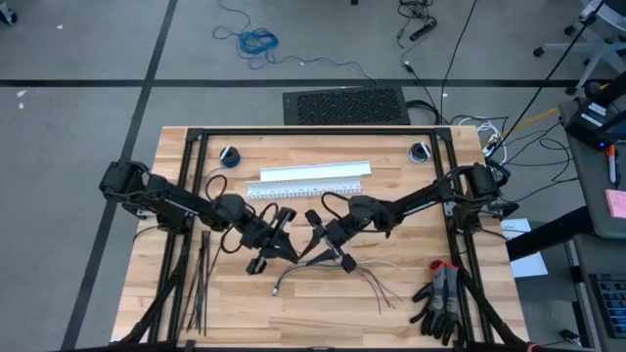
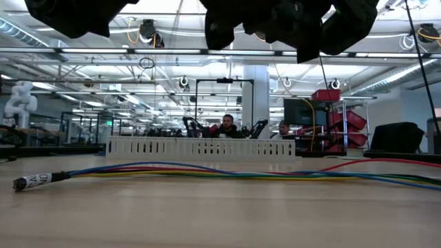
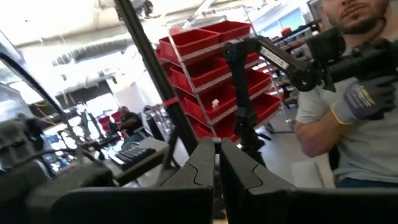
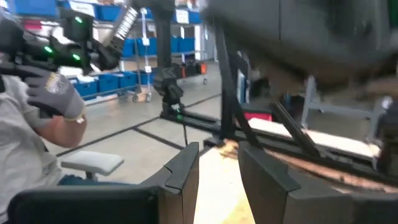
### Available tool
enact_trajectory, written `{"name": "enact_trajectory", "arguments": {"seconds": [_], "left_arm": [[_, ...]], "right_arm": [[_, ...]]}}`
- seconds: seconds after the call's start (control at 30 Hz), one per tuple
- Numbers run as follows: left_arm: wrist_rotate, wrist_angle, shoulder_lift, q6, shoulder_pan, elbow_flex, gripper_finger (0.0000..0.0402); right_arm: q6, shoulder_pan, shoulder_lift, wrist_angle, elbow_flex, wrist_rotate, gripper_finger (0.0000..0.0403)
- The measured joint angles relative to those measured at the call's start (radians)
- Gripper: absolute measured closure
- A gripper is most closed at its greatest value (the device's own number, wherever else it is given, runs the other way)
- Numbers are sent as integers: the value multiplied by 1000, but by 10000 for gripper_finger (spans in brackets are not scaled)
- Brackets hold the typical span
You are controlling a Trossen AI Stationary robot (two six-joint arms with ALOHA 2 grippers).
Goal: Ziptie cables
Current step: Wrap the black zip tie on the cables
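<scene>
The left gripper (image 3: 216, 163) is closed with nothing visible between its fingers. The right gripper (image 4: 217, 165) stands partly open, gripping nothing I can see. Both hover above the middle of the table (image 1: 411, 303). The cables (image 1: 337, 274) lie on the wood just below them; the zipties (image 1: 201, 284) rest well apart at the left edge. I'd gather the wires into one bundle before fetching a strip. The low view shows the wires' colours; the high view shows their splayed ends.
</scene>
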Motion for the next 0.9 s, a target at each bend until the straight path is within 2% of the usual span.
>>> {"name": "enact_trajectory", "arguments": {"seconds": [0.2,0.33,0.5,0.73,0.9], "left_arm": [[60,-17,0,0,-11,0,391],[140,-16,0,1,-13,0,391],[192,-15,0,29,-12,0,391],[217,-20,1,105,3,18,391],[241,-31,38,104,11,46,391]], "right_arm": [[9,15,-13,11,0,-56,298],[9,25,-13,15,0,-71,298],[-15,25,-13,35,1,-73,298],[-94,27,43,-105,119,-51,298],[-87,25,69,-105,172,-124,299]]}}
